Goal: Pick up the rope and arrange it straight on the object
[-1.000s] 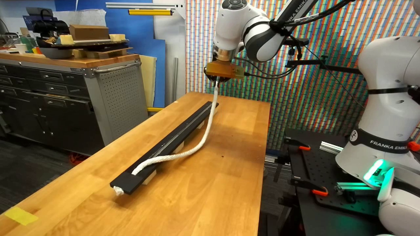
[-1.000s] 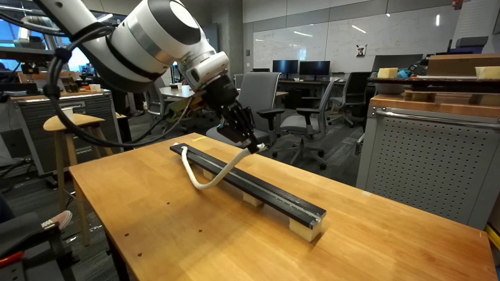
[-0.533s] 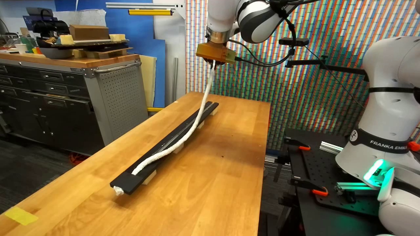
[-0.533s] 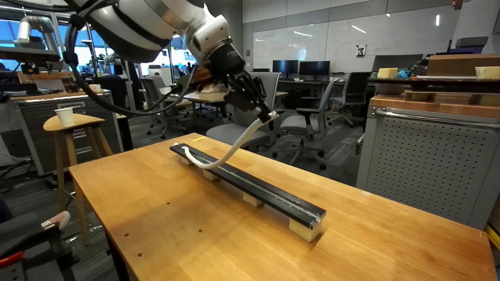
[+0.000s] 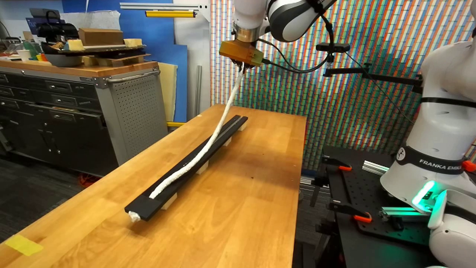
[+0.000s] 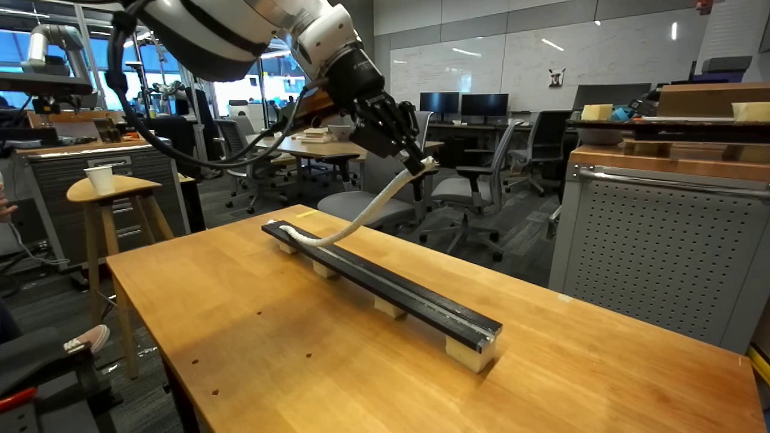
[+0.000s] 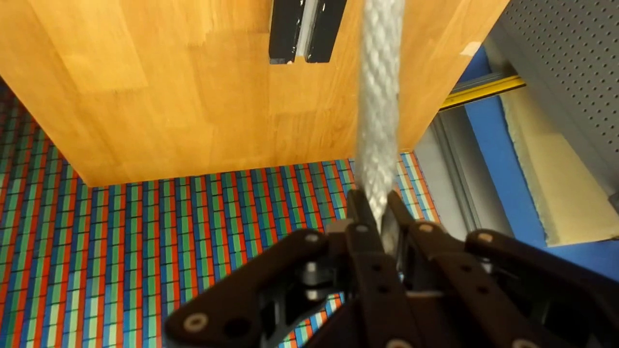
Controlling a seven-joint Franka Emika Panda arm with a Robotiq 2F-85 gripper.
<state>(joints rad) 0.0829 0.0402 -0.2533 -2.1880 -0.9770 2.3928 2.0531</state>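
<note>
Pick-up complete: my black fingers grip the white braided rope by its raised end. In an exterior view, only its far left stretch meets the long, grooved black bar; straight laying outstanding.

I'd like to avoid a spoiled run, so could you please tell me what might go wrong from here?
The black two-fingered hand grips the white braided rope near its tip, so a hard pull might let it slip.
The long, narrow black bar rests on pale squared blocks and the rope seems anchored in it, so tension could shift it.
Much of the rope curves up off the bar, so it might come down beside it.
</note>
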